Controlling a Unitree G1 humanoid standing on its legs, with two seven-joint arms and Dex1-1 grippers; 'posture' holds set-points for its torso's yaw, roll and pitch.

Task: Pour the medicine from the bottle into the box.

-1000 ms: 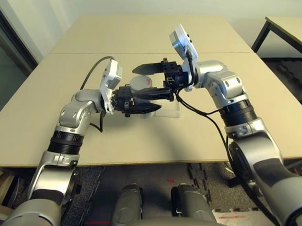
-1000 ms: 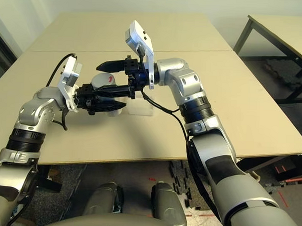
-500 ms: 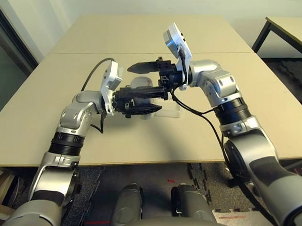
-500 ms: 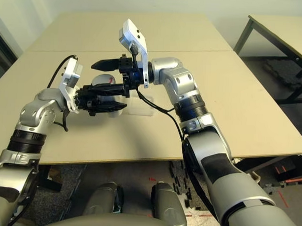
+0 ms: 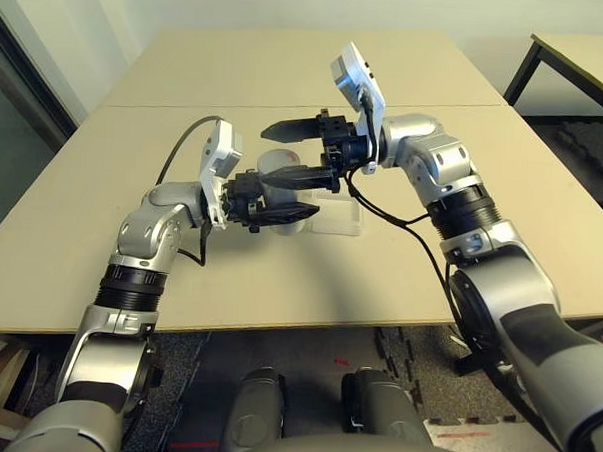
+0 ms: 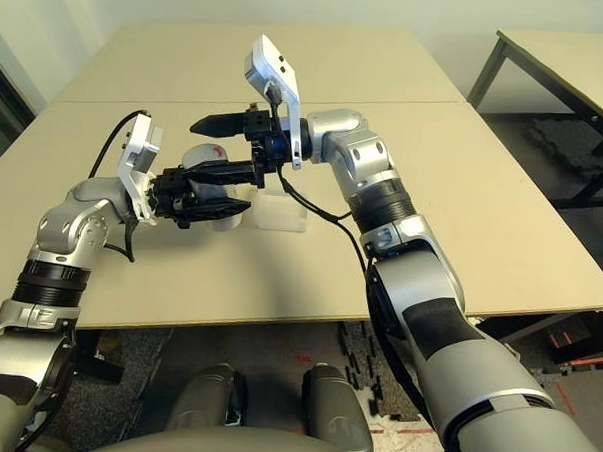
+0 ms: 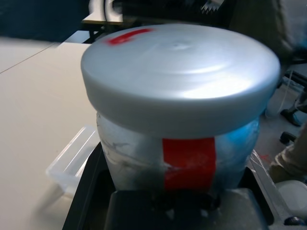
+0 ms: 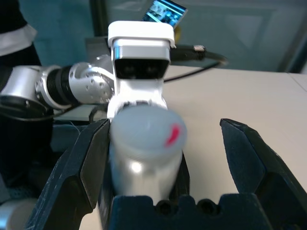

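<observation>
I can't make out any medicine. My left end effector (image 5: 282,210) is clamped on the capped bottle (image 6: 206,160) above the bench (image 5: 279,275), beside the box (image 5: 339,220). My right end effector (image 5: 290,152), level, gapes around the cap (image 8: 146,127).

From the head you look forward and down over both forearms at the table (image 5: 399,280), and your two eye views share the whole scene of the arms meeting above it, only a little shifted sideways. Your left wrist camera looks along its own fingers, very close to the bottle (image 7: 180,120), with the box (image 7: 72,158) on the table just behind. Your right wrist camera faces the opposite way, a little farther off, so both wrist views share the same bottle and its grey cap (image 8: 146,129).
</observation>
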